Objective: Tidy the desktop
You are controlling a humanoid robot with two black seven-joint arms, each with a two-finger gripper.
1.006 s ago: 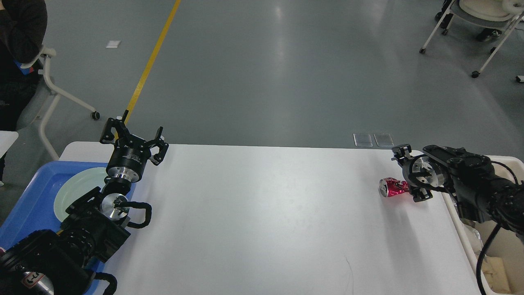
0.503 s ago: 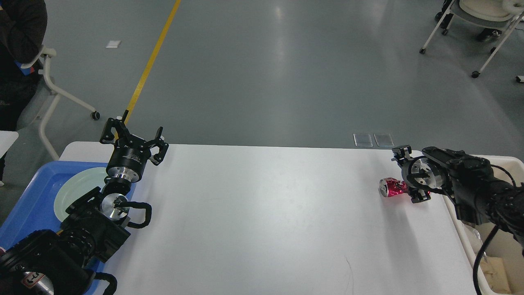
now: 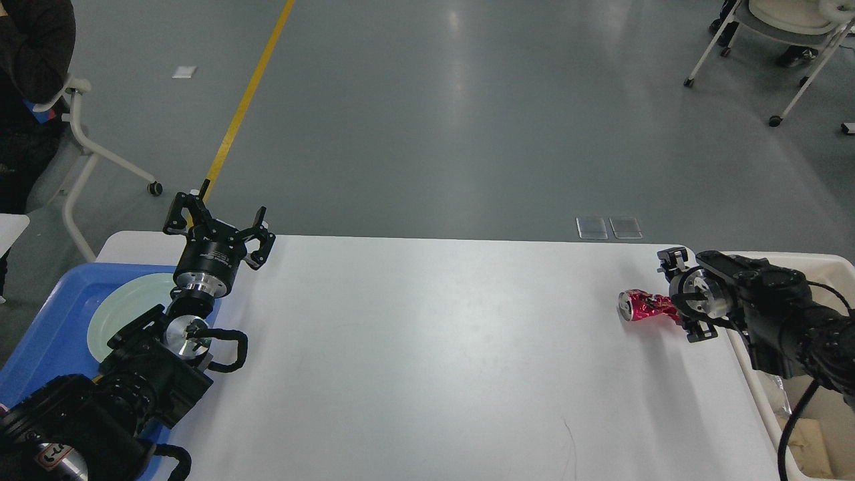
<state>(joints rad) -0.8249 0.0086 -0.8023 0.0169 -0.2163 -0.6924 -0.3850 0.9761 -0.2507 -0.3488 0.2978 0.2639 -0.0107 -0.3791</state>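
The white desktop [image 3: 434, 361] fills the lower half of the head view. A crushed red can [image 3: 642, 306] lies on its side near the right edge, silver end facing left. My right gripper [image 3: 682, 296] is open just right of the can, one finger above and one below the can's right end, not gripping it. My left gripper [image 3: 217, 222] is open and pointing level toward the far edge over the far left corner, holding nothing.
A blue tray [image 3: 47, 334] with a pale green plate [image 3: 130, 304] sits at the left edge, partly behind my left arm. A beige bin [image 3: 818, 262] stands off the right edge under my right arm. Wheeled chairs stand on the floor beyond.
My right gripper has drawn back to the right, off the can, which stays where it lay and shows more of its body. The left arm has not moved.
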